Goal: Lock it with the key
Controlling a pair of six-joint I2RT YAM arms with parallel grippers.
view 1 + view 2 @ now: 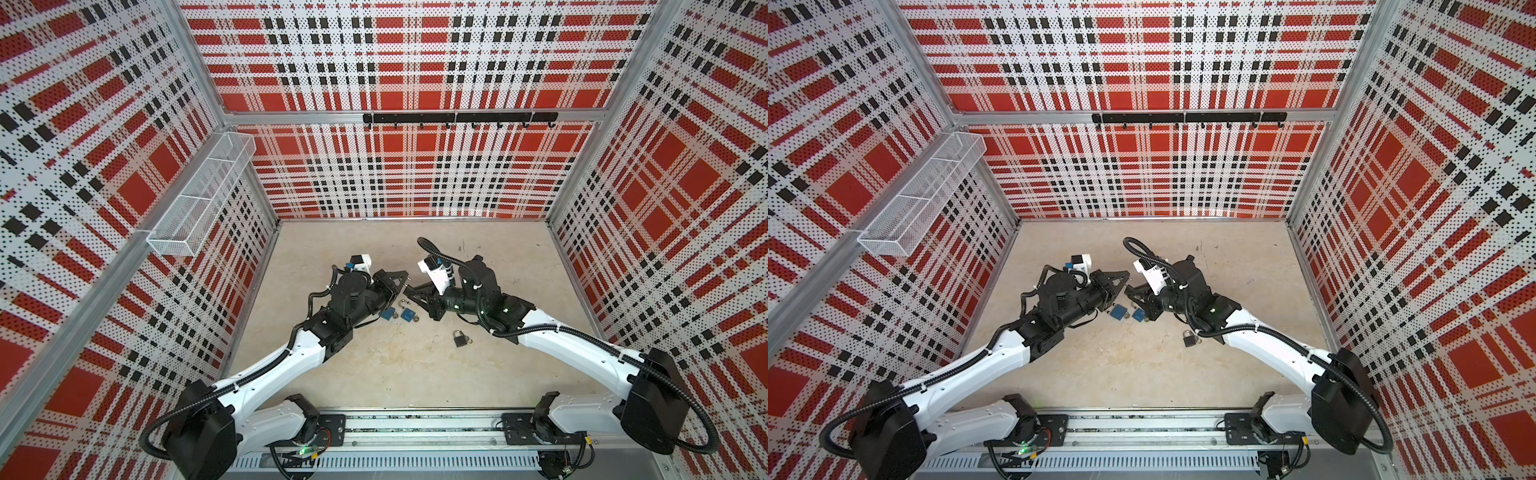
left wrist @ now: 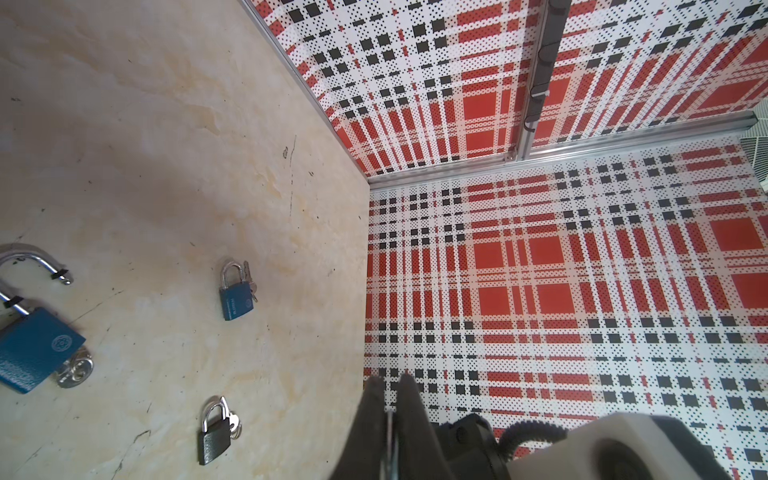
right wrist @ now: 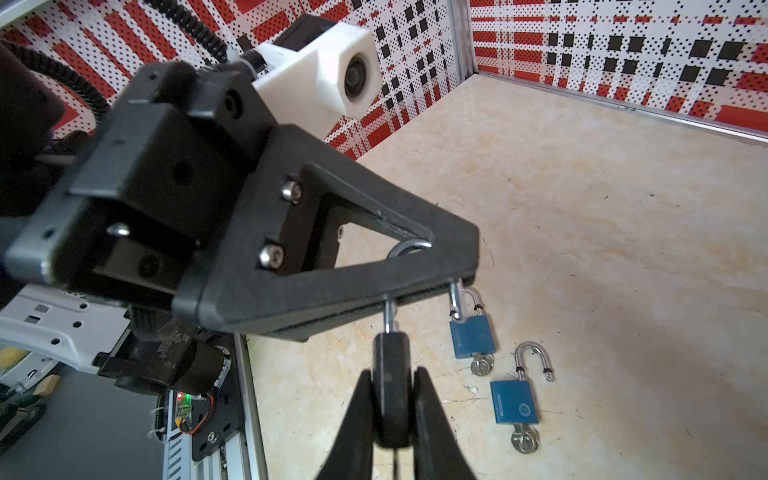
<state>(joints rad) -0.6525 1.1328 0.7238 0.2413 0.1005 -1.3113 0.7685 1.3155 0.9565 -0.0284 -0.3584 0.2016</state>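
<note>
Right fingers [image 3: 432, 415] clamp a dark lock [image 3: 390, 374] above mid-worktop [image 1: 415, 374]. Left fingers [image 3: 332, 266] sit close about its shackle [image 3: 389, 313], grip unclear. Its key is hidden, so locking looks unfinished. Keyed blue locks [image 3: 515, 401] lie nearby.

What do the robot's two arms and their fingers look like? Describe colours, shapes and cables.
The left arm and right arm share white shells with black joints. Ribbed black cables run along them. Each wrist carries a white camera housing. The fingers are black, hollow triangular frames fixed by silver screws.
</note>
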